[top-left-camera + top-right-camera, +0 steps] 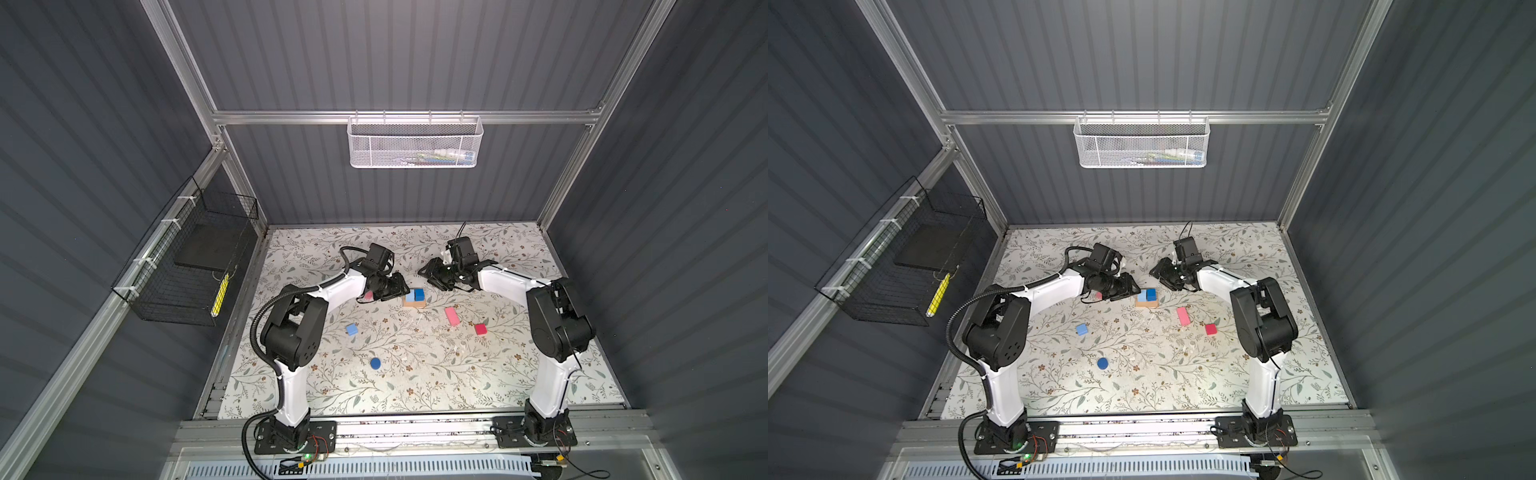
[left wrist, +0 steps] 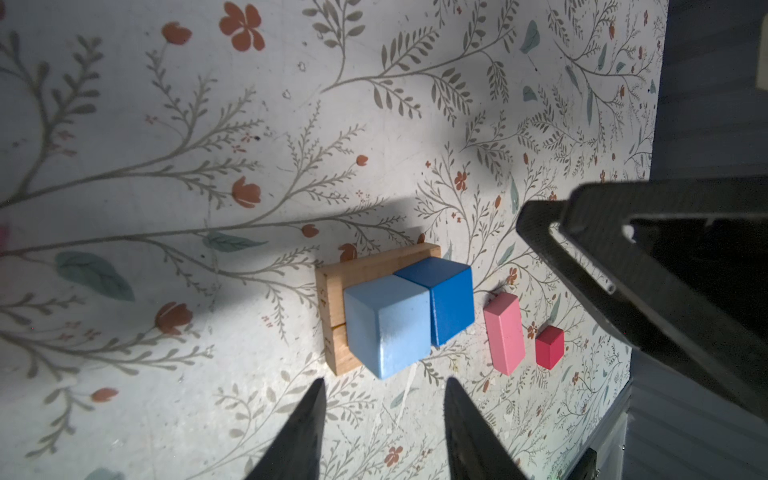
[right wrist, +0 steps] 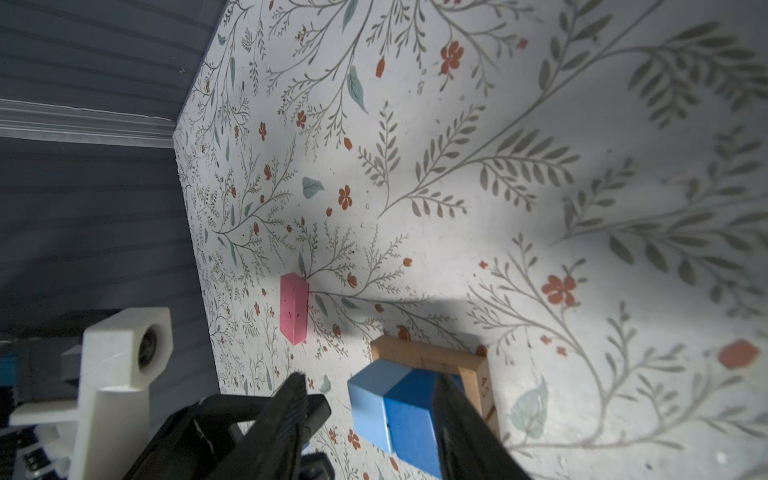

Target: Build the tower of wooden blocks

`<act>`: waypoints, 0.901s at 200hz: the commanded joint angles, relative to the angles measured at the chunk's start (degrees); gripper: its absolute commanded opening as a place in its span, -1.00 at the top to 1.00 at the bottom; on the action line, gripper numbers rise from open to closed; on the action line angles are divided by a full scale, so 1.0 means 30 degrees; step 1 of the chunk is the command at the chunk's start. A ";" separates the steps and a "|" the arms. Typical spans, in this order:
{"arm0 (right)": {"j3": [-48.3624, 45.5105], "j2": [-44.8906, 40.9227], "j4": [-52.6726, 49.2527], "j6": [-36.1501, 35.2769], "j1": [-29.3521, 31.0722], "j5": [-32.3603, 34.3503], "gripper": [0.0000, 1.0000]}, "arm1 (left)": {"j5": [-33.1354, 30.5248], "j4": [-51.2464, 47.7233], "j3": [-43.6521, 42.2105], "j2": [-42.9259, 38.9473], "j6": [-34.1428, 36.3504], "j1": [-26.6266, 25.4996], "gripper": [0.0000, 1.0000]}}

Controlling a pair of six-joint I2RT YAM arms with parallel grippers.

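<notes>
Near the middle of the floral table, toward its far side, your tower had only two layers. Two tan oblongs lay side by side as a base. A light blue cube and a dark blue cube sat on them, touching each other. The cubes crowded one part of the base and left tan bare along two edges, which I judge was room kept for more cubes.

You had your left gripper just beside the tower, jaws apart with nothing between them. The light blue cube lay just beyond its tips, so it looked lined up to square that cube rather than to carry anything. Your right gripper hovered on the opposite side of the stack, jaws likewise parted and empty. The right wrist view framed both cubes between its fingers. Whether a finger touched the dark blue cube I could not tell.

The other blocks lay on the table within reach. A pink oblong and the red cube sat near each other on the right arm's side. The other pink oblong lay close by the left gripper. A third blue cube and the dark blue disc lay well apart on the left arm's side. This spread let either arm fetch its own share.
</notes>
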 commanded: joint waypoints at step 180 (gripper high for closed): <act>0.1245 0.1748 -0.0732 -0.0223 0.0469 -0.1444 0.01 | -0.0352 -0.0321 0.0083 -0.0063 -0.0207 0.0118 0.06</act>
